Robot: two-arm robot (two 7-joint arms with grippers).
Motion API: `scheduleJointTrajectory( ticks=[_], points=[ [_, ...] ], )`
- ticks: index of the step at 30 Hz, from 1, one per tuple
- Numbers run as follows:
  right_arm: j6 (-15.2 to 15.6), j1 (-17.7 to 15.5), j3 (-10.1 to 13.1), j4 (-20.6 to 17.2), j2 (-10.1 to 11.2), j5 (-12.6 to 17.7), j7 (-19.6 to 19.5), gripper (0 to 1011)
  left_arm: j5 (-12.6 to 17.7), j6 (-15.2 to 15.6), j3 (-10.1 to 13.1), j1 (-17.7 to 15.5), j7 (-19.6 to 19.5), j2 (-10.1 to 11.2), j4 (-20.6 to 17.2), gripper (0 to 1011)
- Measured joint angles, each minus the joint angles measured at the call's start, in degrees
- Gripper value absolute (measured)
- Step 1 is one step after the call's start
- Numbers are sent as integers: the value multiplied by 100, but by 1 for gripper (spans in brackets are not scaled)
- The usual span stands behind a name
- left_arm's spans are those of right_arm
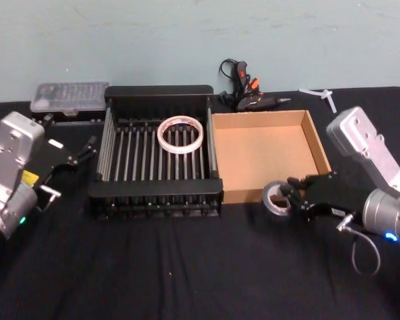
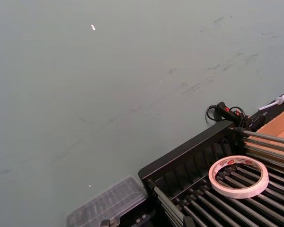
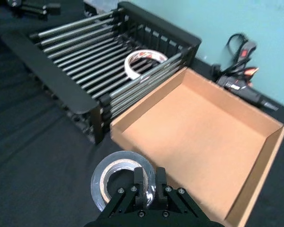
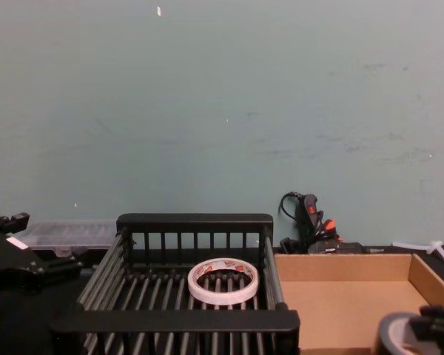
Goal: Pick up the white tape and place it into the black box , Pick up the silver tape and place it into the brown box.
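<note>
The white tape (image 1: 181, 135) (image 2: 238, 176) (image 3: 143, 63) (image 4: 223, 279) lies flat on the bars inside the black box (image 1: 153, 192) (image 4: 174, 320). To its right stands the brown box (image 1: 318, 140) (image 3: 264, 156), with nothing in it. My right gripper (image 1: 292, 195) (image 3: 149, 183) is shut on the wall of the silver tape (image 1: 275, 199) (image 3: 114, 176) (image 4: 398, 334), just in front of the brown box's front wall. I cannot tell whether the roll is touching the table. My left gripper (image 1: 88, 148) is open, left of the black box and holding nothing.
A black and orange glue gun (image 1: 245, 90) lies behind the boxes. A clear plastic case (image 1: 68, 97) sits at the back left and a white plastic piece (image 1: 323, 97) at the back right. Black cloth (image 1: 187, 267) covers the table in front.
</note>
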Motion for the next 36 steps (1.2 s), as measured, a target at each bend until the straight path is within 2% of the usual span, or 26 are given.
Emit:
scheduleJointTrajectory(
  ticks=[4,17,23,30,36],
  points=[
    [-90,124,0,71,-54,-66,-47,158,0,0,0,0,0,0,0,1002],
    [-676,583,32,587,-467,-454,-305,158,0,0,0,0,0,0,0,1001],
    [-975,782,37,956,-701,-652,-412,158,0,0,0,0,0,0,0,1001],
    [-1617,1106,44,1642,-1064,-925,-587,158,0,0,0,0,0,0,0,1001],
    [-1926,1319,-9,2102,-1265,-1112,-635,158,0,0,0,0,0,0,0,1001]
  ],
)
